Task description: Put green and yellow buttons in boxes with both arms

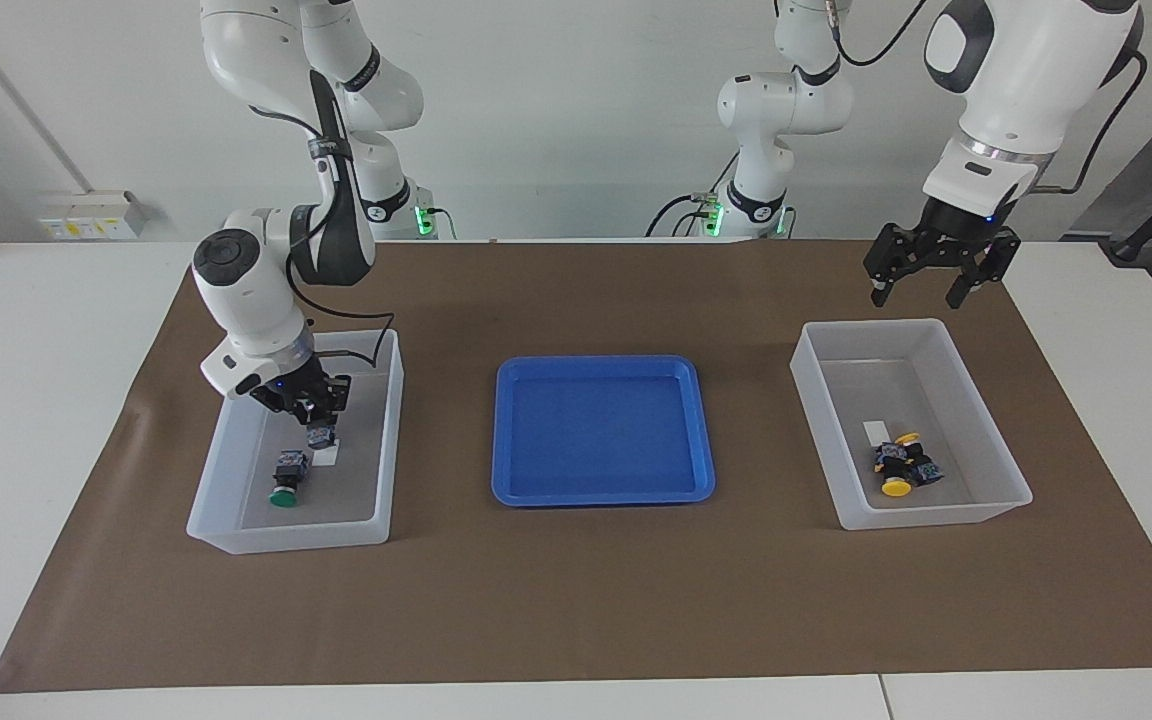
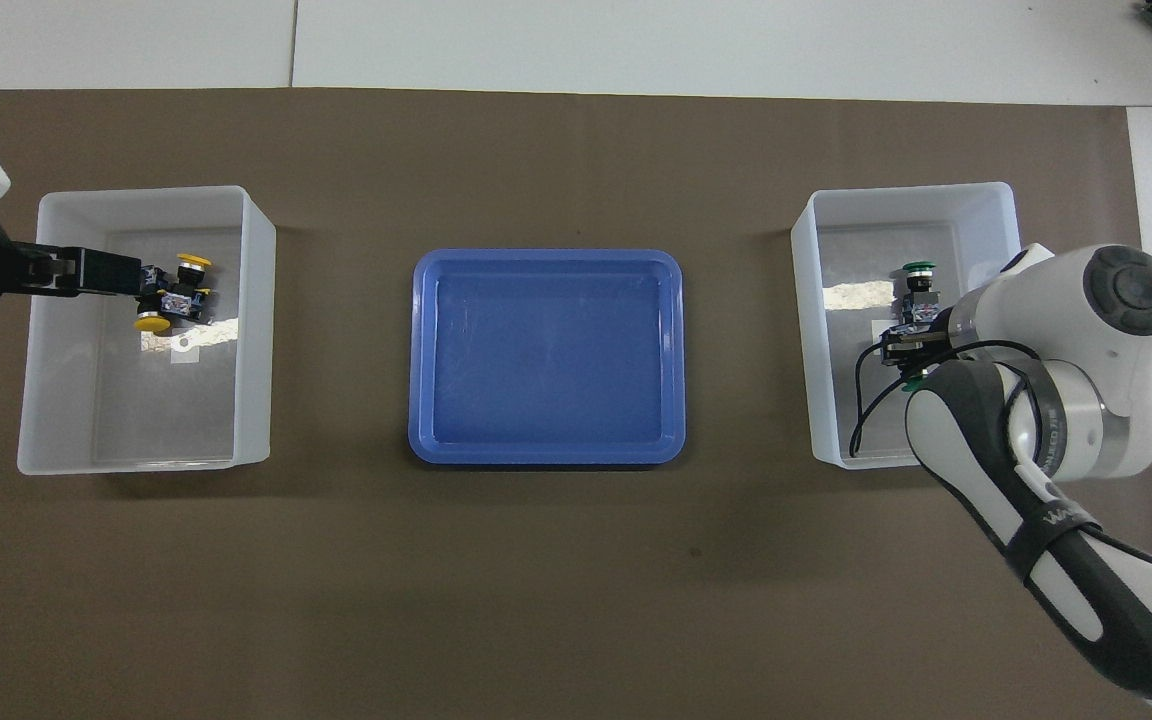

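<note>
My right gripper (image 1: 316, 408) is down inside the box (image 1: 286, 535) at the right arm's end. It is letting go of a green button (image 1: 320, 436), which hangs bluish end down just over the box floor. It also shows in the overhead view (image 2: 911, 345). A second green button (image 1: 286, 478) (image 2: 918, 278) lies on the floor of this box (image 2: 804, 330). My left gripper (image 1: 918, 292) (image 2: 106, 272) is open and empty, raised over the outer side of the other box (image 1: 936, 515) (image 2: 258, 330). Two yellow buttons (image 1: 904, 468) (image 2: 172, 294) lie together in that box.
A shallow blue tray (image 1: 603, 430) (image 2: 546, 355) with nothing in it sits between the two boxes on the brown mat (image 1: 576, 600). Each box has a small white label on its floor. White table shows around the mat.
</note>
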Robot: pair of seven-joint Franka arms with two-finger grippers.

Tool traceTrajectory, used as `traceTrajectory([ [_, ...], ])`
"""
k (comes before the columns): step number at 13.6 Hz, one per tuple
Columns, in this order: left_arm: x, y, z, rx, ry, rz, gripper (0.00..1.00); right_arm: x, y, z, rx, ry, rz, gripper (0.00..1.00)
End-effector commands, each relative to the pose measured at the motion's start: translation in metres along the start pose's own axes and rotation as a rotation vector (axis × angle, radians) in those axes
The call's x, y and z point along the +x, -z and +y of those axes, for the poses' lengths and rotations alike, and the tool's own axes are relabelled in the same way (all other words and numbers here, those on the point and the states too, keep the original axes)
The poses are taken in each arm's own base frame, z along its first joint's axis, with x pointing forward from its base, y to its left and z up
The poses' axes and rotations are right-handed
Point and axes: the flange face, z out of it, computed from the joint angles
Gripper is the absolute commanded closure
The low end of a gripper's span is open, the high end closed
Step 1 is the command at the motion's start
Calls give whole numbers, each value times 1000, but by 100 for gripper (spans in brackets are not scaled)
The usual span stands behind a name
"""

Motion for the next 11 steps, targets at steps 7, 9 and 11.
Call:
traceTrajectory([
  [7,-12,15,-21,5,32,-57,0,26,160,7,-21,-25,34,0],
  [9,-10,12,-23,8,35,-65,0,22,200,22,-27,-50,-2,0],
  [11,-15,5,-24,6,46,-80,0,10,236,28,-23,-63,-3,0],
])
